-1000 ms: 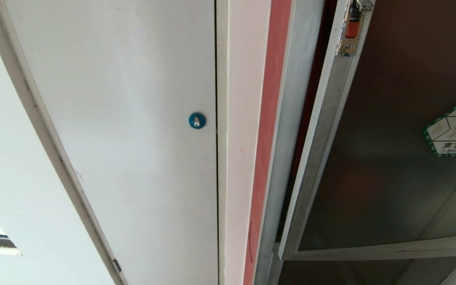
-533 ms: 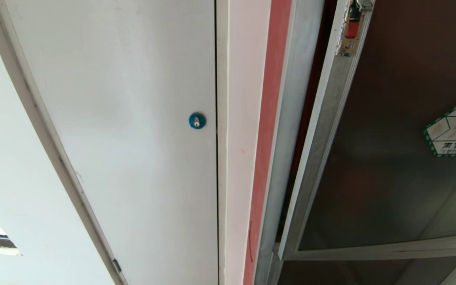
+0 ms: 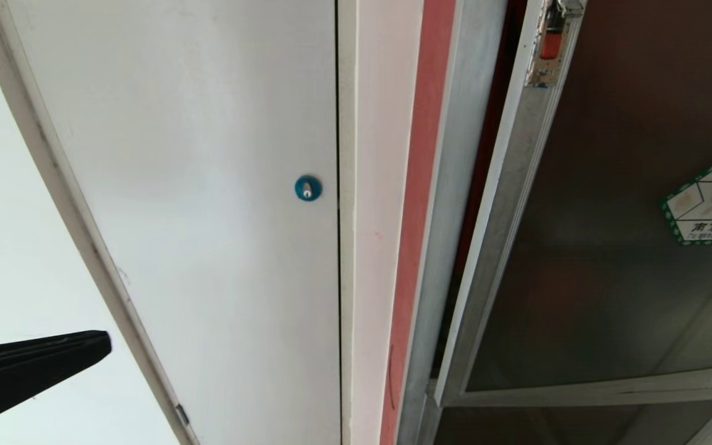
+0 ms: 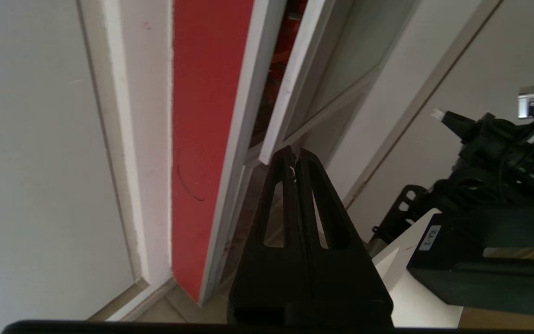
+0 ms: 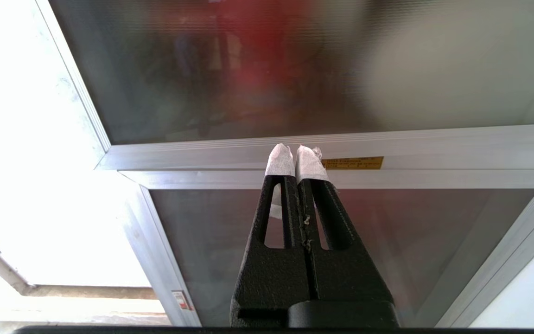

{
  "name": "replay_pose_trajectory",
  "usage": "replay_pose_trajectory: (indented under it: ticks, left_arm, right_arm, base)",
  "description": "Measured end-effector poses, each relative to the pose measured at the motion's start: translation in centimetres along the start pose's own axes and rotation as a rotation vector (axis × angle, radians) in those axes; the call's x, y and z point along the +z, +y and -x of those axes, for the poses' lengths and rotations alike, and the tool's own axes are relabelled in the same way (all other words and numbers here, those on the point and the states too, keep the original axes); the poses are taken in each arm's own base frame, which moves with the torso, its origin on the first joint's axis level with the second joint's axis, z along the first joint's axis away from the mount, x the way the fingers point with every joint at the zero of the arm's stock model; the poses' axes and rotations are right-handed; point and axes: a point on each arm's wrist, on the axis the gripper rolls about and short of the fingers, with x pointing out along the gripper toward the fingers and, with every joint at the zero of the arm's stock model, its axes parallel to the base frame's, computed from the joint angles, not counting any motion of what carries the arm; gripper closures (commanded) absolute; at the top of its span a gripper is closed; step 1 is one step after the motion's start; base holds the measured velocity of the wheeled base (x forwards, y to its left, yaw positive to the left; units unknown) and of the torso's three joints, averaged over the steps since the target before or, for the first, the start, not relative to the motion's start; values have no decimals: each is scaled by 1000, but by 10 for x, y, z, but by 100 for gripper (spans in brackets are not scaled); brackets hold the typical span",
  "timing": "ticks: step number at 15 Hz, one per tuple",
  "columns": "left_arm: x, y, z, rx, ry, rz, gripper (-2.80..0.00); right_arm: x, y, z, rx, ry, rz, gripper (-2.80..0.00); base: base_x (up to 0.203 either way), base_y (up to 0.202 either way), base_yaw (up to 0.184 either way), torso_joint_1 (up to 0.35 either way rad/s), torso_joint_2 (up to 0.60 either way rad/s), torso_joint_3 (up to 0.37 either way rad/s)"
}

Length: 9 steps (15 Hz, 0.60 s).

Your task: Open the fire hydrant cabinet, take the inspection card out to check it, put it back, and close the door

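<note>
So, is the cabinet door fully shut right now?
No: in the left wrist view the door stands ajar from the cabinet, red showing through the gap.

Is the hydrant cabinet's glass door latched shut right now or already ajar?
Ajar. The door's metal frame edge stands off the fire hydrant cabinet frame, leaving a dark gap with red interior showing through in the left wrist view.

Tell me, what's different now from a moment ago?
The left gripper, shut, has come into the head view at lower left, empty. The door stayed slightly ajar on the fire hydrant cabinet, and the white door's blue lock looks the same.
</note>
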Motion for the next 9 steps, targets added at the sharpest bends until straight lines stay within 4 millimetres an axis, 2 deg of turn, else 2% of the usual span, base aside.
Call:
replay_pose_trajectory:
  ticks: [5,9]
  left_arm:
    - [19,20,-73,-179,35,78,0]
    - [26,30,-129,-250,53,90,0]
  right_arm:
    - [0,0,0,0,0,0,0]
    - [0,0,0,0,0,0,0]
  base:
    - [0,0,0,0,0,0]
    - [0,0,0,0,0,0]
